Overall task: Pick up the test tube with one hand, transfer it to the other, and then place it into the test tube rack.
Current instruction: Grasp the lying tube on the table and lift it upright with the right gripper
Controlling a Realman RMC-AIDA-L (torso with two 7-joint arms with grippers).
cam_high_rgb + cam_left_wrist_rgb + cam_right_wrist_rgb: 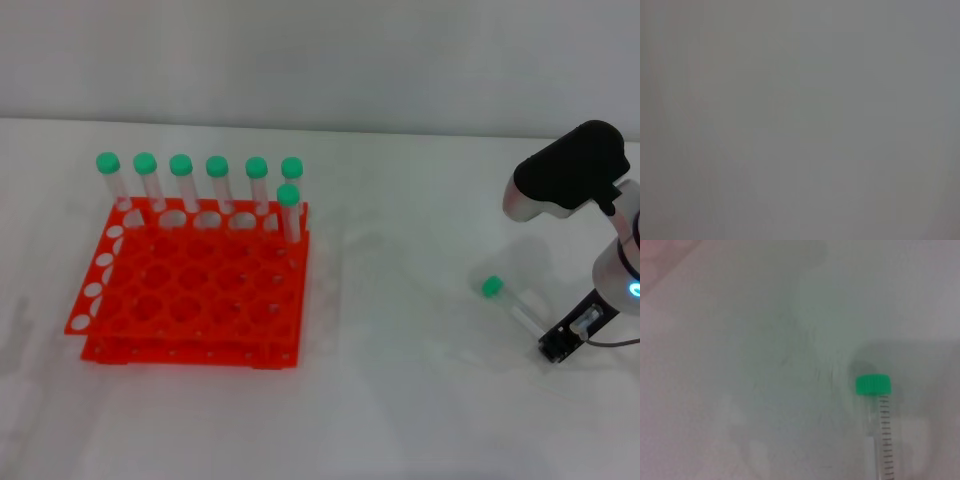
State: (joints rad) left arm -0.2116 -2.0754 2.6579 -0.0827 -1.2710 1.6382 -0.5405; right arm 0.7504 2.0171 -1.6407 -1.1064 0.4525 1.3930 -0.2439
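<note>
Head view: high, facing forward and down across the white table (400, 400); takes in the rack (190, 290) at left, the lying tube (510, 303) and the right arm (590, 200) at right, the wall behind.
Left wrist view: nothing but a flat grey field; where it faces cannot be told.
Right wrist view: very near the table (740, 340), facing down on it; the tube (877, 420) fills one corner.
Shared: head and right wrist views both hold the lying tube and the table round it.
</note>
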